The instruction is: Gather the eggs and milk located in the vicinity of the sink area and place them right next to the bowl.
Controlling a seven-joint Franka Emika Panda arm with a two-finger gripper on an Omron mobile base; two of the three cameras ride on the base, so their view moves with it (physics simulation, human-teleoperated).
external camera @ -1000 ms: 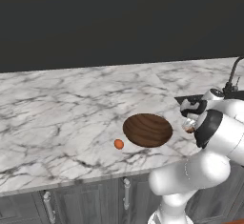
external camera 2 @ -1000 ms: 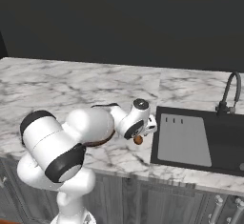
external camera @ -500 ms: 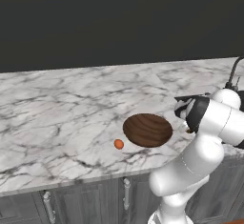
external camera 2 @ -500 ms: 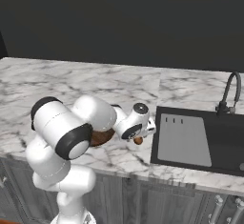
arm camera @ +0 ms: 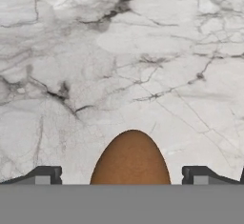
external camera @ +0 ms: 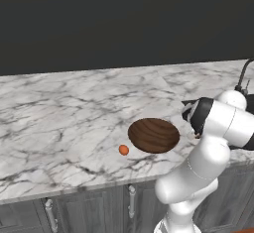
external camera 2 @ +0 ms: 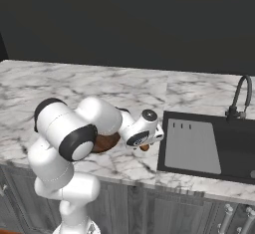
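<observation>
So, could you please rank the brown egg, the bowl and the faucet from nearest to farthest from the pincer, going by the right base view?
1. Brown egg, directly under the pincer, between its open tips.
2. Bowl, just behind the hand, away from the sink.
3. Faucet, far across the sink, at the counter's back.

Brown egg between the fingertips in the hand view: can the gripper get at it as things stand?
Probably yes. The brown egg lies on bare marble counter, centred in the open gripper, with a fingertip on each side and a clear gap either way. Nothing stands between them.
</observation>
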